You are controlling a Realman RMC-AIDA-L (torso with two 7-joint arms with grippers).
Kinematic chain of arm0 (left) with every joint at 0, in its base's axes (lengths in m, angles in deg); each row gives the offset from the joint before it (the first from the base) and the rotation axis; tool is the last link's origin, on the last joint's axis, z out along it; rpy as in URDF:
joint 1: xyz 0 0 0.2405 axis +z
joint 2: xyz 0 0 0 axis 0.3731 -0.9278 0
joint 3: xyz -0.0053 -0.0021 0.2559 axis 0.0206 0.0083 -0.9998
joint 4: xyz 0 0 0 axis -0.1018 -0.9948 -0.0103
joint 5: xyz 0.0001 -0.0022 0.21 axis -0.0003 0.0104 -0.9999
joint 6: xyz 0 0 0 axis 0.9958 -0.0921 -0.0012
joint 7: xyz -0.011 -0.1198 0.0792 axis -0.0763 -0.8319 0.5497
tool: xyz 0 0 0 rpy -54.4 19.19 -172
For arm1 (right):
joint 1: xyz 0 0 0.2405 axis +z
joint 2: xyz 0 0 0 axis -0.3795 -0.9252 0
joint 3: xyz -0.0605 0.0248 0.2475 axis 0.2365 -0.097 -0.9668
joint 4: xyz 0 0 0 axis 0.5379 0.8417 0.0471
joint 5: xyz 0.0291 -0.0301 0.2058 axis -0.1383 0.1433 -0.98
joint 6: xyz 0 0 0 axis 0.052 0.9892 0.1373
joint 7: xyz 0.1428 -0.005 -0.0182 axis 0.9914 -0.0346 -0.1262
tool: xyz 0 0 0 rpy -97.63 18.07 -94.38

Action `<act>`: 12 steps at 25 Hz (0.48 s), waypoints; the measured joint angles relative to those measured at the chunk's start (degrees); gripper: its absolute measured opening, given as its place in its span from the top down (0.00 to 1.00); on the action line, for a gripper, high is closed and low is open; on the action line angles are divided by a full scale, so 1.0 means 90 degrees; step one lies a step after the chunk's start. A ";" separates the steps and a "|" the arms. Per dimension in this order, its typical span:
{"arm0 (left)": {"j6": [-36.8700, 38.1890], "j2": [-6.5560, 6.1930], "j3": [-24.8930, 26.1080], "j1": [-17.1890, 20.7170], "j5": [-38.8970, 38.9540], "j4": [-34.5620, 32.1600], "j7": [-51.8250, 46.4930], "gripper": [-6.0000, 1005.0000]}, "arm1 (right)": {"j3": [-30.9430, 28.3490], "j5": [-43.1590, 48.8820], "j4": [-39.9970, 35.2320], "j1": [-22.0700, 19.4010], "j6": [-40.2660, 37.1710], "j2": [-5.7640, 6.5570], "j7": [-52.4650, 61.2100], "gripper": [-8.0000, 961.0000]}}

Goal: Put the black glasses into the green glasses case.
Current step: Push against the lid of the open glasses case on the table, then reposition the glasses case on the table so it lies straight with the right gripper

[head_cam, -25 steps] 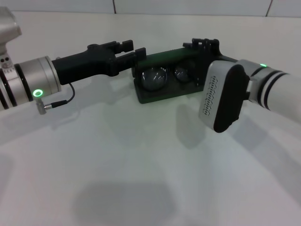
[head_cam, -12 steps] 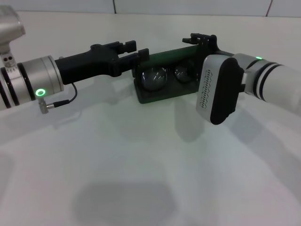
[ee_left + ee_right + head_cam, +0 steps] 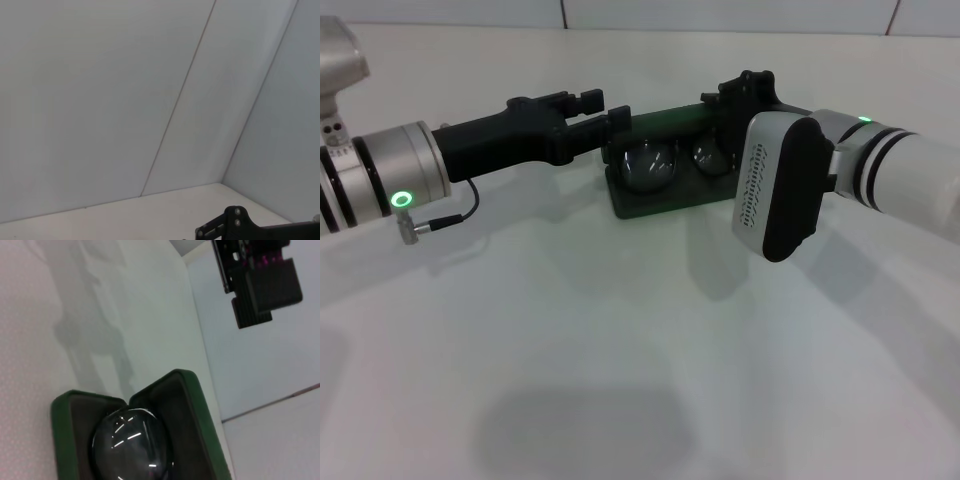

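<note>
The thin black wire-frame glasses (image 3: 672,161) lie inside the open dark green hard-shell case (image 3: 655,197); left gripper (image 3: 603,110) parted beside the lid, right gripper (image 3: 745,88) grip unreadable, should lift clear straight, without snagging

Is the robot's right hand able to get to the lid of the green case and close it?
Probably yes. The right hand already sits at the far right end of the green glasses case, and the lid stands open with nothing between them. The black glasses lie inside.

One pair of black glasses (image 3: 672,160) is being seen, along with one green glasses case (image 3: 660,195), two grippers, left (image 3: 605,120) and right (image 3: 745,85), and one table (image 3: 620,350).
</note>
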 joint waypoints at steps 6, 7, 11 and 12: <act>-0.0019 -0.0001 0.0000 -0.0002 0.0001 0.0000 0.0000 0.37 | -0.0006 -0.0008 0.0011 0.0006 0.0000 0.0000 0.0006 0.81; -0.0019 -0.0001 0.0000 -0.0003 0.0001 0.0000 0.0003 0.37 | -0.0013 -0.0008 0.0011 0.0005 -0.0001 0.0000 0.0006 0.84; -0.0019 0.0007 0.0000 0.0004 0.0003 0.0000 0.0058 0.37 | -0.0060 -0.0008 -0.0097 -0.0054 -0.0009 0.0000 0.0009 0.84; -0.0019 0.0010 0.0000 0.0007 0.0003 0.0000 0.0063 0.37 | -0.0084 -0.0008 -0.0169 -0.0085 -0.0011 0.0000 0.0010 0.84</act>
